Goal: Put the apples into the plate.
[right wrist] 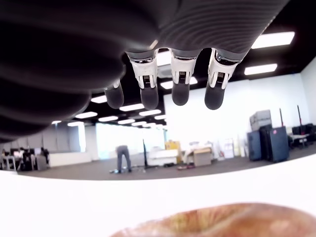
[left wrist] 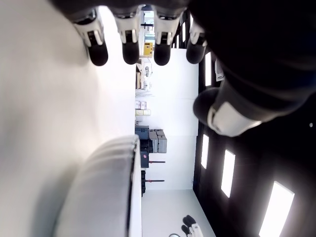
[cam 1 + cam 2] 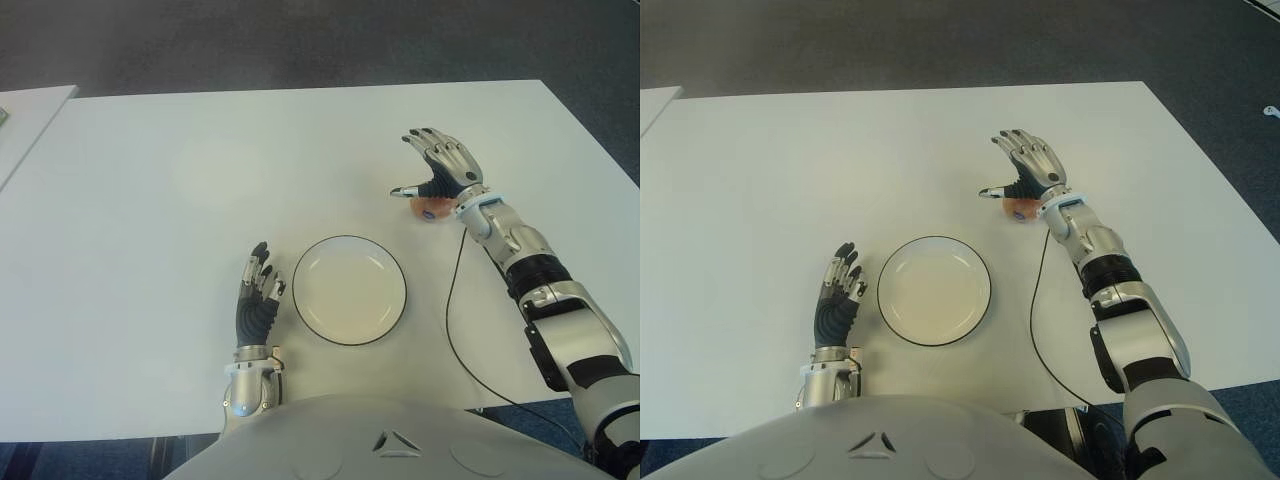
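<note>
One reddish apple (image 3: 424, 208) lies on the white table (image 3: 180, 190), to the right of and beyond the plate. My right hand (image 3: 432, 168) hovers just over it with fingers spread and the thumb out to the left; the palm hides most of the fruit. In the right wrist view the apple (image 1: 222, 222) shows below the straight fingers (image 1: 180, 91), which are not closed on it. The white plate (image 3: 349, 290) with a dark rim sits near the front edge and holds nothing. My left hand (image 3: 258, 290) shows just left of the plate, fingers straight.
A black cable (image 3: 450, 320) runs from my right wrist across the table toward the front edge, right of the plate. A second white table (image 3: 30, 110) stands at the far left. Dark carpet lies beyond the far edge.
</note>
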Controlling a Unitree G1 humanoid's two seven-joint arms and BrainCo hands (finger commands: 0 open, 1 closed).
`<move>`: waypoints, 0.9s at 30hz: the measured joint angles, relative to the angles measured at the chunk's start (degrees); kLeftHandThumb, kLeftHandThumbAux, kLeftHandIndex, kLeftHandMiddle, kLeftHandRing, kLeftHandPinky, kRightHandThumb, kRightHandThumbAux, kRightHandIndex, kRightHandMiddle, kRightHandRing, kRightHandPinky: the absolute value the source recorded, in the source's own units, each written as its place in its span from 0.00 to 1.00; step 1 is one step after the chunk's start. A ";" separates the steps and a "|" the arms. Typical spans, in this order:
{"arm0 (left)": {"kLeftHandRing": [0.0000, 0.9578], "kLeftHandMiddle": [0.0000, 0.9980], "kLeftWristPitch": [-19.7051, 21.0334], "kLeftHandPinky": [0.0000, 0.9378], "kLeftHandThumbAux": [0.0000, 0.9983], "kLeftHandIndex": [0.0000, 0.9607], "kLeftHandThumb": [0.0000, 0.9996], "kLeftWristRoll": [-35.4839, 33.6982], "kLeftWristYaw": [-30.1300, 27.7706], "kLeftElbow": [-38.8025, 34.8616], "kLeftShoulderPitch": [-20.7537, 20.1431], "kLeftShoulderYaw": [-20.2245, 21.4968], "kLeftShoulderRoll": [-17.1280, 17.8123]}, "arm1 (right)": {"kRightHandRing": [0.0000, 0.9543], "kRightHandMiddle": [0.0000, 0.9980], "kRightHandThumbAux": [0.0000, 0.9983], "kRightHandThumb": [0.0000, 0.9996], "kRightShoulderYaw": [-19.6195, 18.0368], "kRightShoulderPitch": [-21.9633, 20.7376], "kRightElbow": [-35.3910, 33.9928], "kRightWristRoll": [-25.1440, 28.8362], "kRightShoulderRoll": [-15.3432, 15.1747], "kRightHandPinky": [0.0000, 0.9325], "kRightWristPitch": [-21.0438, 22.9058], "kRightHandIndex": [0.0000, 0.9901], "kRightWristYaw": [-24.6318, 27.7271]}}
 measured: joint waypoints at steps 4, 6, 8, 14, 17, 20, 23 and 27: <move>0.05 0.06 1.41 0.06 0.60 0.04 0.17 0.03 0.40 -1.63 0.55 -0.19 -0.04 | 0.00 0.00 0.35 0.33 1.87 -1.37 3.75 0.10 0.33 0.00 0.01 0.00 -1.52; 0.05 0.07 2.44 0.05 0.60 0.04 0.17 0.03 0.82 -2.58 0.81 -0.34 -0.04 | 0.00 0.00 0.35 0.33 2.58 -1.98 5.34 0.21 0.54 0.00 0.03 0.00 -2.16; 0.05 0.06 3.11 0.04 0.60 0.03 0.16 0.03 1.08 -3.52 1.00 -0.48 -0.04 | 0.00 0.00 0.34 0.32 3.34 -2.57 6.71 0.32 0.76 0.00 0.09 0.00 -2.62; 0.04 0.06 2.19 0.03 0.60 0.03 0.15 -0.07 1.19 -1.27 0.57 -0.18 -0.01 | 0.00 0.00 0.33 0.31 4.71 -3.29 9.07 0.99 1.44 0.00 0.09 0.00 -3.06; 0.04 0.05 1.88 0.03 0.60 0.03 0.14 0.03 1.19 -1.33 0.70 -0.20 0.00 | 0.00 0.00 0.33 0.30 5.30 -3.47 10.27 1.42 1.66 0.00 0.09 0.00 -3.12; 0.04 0.05 1.89 0.03 0.61 0.03 0.14 0.18 1.19 -1.61 0.72 -0.21 0.01 | 0.00 0.00 0.32 0.30 5.85 -3.79 11.58 1.56 2.01 0.00 0.20 0.00 -3.34; 0.04 0.05 1.90 0.04 0.62 0.03 0.15 0.18 1.19 -1.69 0.73 -0.22 0.01 | 0.00 0.00 0.31 0.28 6.18 -4.09 12.84 1.67 2.28 0.00 0.49 0.00 -3.82; 0.04 0.05 2.53 0.04 0.61 0.03 0.15 0.11 1.19 -2.46 0.79 -0.29 0.01 | 0.00 0.00 0.30 0.27 6.63 -4.62 14.14 1.75 2.35 0.00 0.83 0.00 -4.36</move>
